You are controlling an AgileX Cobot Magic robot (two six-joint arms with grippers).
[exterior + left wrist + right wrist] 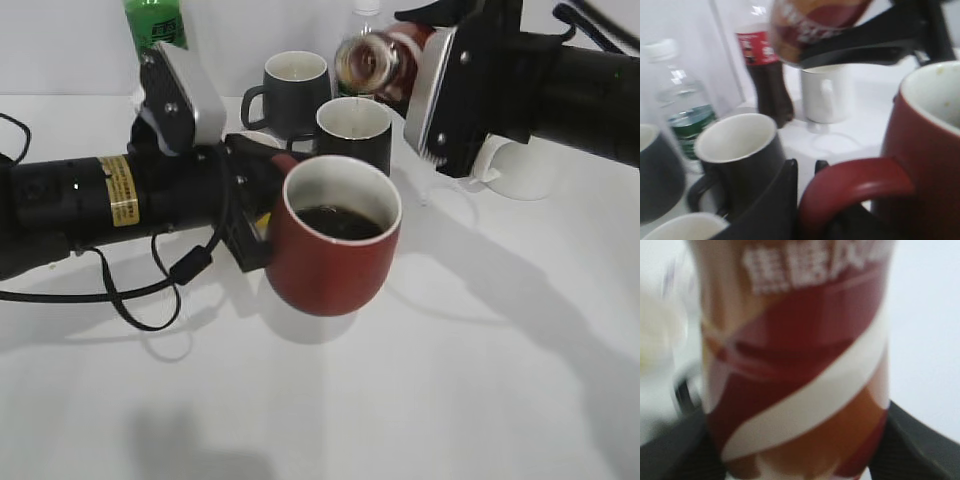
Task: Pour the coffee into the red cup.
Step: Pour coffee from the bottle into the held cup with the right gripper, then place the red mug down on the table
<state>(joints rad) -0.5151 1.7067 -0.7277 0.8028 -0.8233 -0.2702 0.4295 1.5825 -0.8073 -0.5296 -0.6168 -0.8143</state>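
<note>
The red cup is held off the table by my left gripper, which is shut on its loop handle. Dark coffee lies in the cup's off-white inside. My right gripper is shut on the coffee bottle, tipped on its side high behind the cup with its mouth pointing left. The bottle's brown-red label with a white swirl fills the right wrist view. It also shows at the top of the left wrist view. No liquid stream shows between bottle and cup.
Two black mugs stand behind the red cup. A white mug stands at the right, a green bottle at the back left. The left wrist view shows a cola bottle and a clear water bottle.
</note>
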